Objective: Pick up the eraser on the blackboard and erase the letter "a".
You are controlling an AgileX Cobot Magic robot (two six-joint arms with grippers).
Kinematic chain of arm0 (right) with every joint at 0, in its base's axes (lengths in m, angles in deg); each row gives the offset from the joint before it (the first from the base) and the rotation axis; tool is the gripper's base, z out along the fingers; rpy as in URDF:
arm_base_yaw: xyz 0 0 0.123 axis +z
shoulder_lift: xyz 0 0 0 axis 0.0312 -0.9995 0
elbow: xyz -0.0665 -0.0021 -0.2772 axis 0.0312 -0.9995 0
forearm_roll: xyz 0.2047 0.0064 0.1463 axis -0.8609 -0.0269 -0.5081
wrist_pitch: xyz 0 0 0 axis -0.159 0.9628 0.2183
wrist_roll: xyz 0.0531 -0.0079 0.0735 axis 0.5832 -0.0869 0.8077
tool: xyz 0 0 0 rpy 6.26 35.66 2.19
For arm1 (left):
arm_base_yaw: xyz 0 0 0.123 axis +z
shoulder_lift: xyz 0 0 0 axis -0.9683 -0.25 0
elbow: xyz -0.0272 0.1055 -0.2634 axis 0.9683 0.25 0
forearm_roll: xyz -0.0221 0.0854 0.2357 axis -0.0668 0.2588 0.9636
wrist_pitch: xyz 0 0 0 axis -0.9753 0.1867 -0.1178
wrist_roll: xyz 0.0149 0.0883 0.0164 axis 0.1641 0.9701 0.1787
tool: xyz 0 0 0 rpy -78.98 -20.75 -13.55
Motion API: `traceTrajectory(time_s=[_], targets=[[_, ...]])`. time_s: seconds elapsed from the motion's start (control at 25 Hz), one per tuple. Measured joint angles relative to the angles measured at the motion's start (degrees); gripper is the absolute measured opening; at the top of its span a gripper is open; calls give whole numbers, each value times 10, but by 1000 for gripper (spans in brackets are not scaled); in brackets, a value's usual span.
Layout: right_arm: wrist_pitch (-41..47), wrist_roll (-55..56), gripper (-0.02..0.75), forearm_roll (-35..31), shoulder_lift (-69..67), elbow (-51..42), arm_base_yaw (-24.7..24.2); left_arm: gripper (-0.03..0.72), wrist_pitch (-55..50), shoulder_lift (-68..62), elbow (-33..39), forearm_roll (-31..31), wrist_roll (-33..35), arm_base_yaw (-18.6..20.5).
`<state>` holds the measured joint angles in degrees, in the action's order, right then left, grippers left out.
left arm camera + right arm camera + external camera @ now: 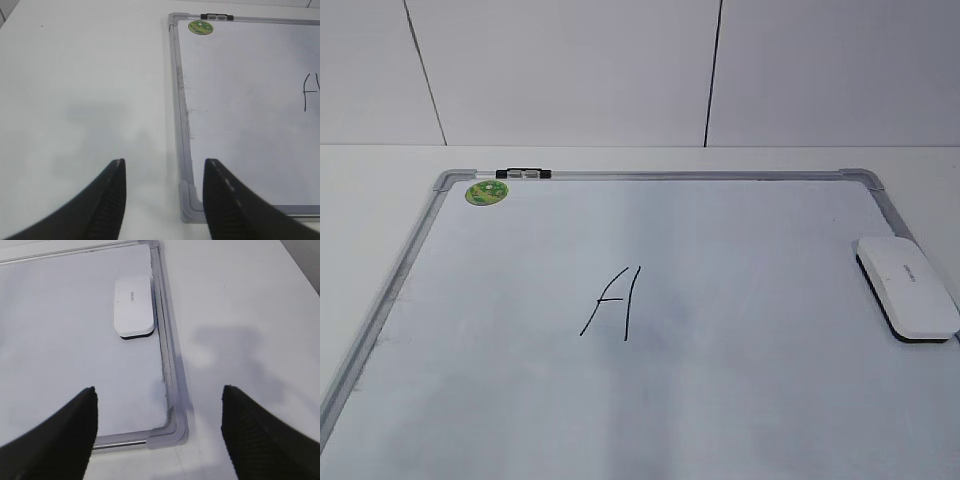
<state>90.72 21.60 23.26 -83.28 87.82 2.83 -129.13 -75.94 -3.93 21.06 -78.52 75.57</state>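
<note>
The blackboard, a white dry-erase board with a silver-grey frame (660, 176), lies flat on the table. The white eraser (908, 288) with a black base rests on the board at its right edge. It also shows in the right wrist view (133, 305), against the frame (167, 355). No small "a" shows in any view. Only a tall slanted capital "A" (613, 303) stands mid-board, partly seen in the left wrist view (311, 91). My left gripper (164, 165) is open and empty over the board's near left corner (187, 200). My right gripper (159, 390) is open and empty over the near right corner.
A round green sticker (486, 192) sits at the board's far left corner, and a small black-and-white clip (521, 174) sits on the far frame. White table (85, 90) lies left of the board and also right of it (240, 315). A white panelled wall stands behind.
</note>
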Motion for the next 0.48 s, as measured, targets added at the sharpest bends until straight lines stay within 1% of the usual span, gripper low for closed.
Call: traceTrajectory(time_s=[0.48], targets=[[0, -1, 592, 0, 0, 0, 0, 371, 0, 0, 0, 0, 0, 0]])
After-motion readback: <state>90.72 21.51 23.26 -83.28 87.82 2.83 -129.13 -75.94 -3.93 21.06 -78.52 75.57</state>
